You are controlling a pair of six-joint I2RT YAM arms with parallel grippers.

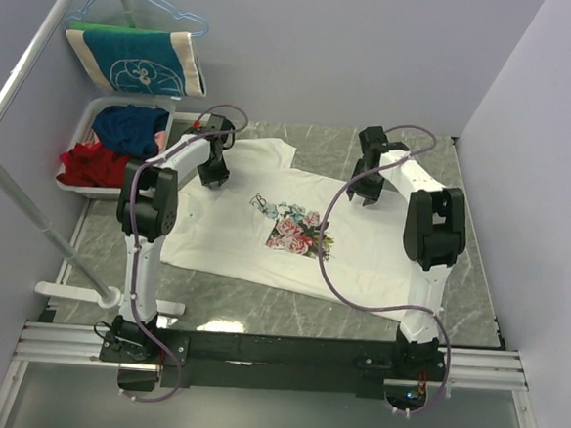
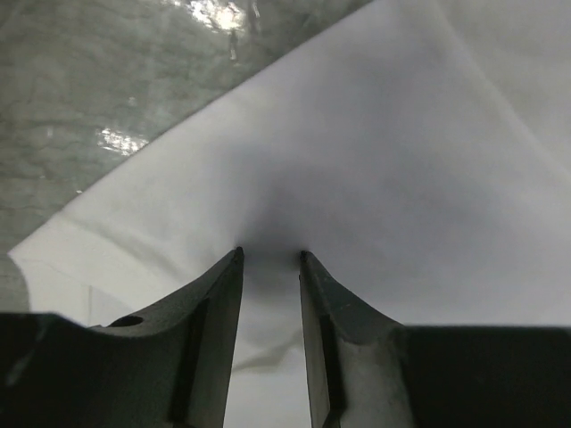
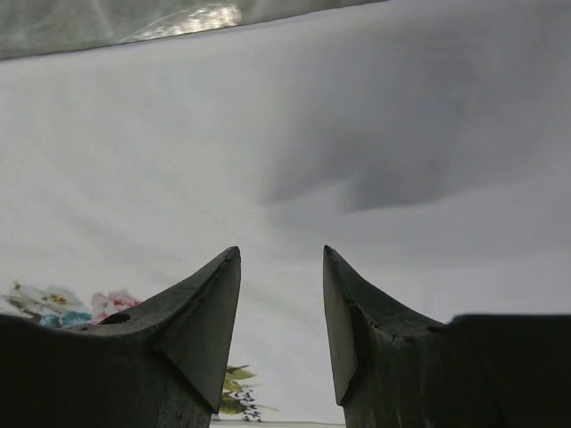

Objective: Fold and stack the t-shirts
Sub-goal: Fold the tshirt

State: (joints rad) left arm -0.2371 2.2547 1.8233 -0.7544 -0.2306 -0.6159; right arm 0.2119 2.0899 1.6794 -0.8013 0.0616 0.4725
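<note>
T-shirt (image 1: 361, 249) lies spread on the table (image 1: 408, 149), flower print (image 1: 299, 230) face up, roughly centred between my two arms. One sleeve points toward the far side, at the left.

Left gripper (image 1: 213, 175): down on the far-left part of the shirt, just beside that sleeve. In the wrist view my fingers (image 2: 214, 321) stand close together with a narrow gap. White cloth runs up into that gap and lies smooth ahead of the tips. Reads as part open over the shirt, with no fold pinched. A cloth edge and bare marble show beyond it.

Right gripper (image 1: 363, 192): over the far edge of the shirt, right of the print. The right fingers (image 3: 196, 321) are spread, with nothing between them. Cloth under them looks flat, with only a soft ridge further out. I can't tell whether the tips touch the fabric. A corner of the print shows at the lower left of that view.

Off to the left, a white bin (image 1: 88, 122) holds blue and red garments. Behind it a teal cloth (image 1: 134, 61) with a flower outline hangs under a blue wire hanger (image 1: 134, 3).
</note>
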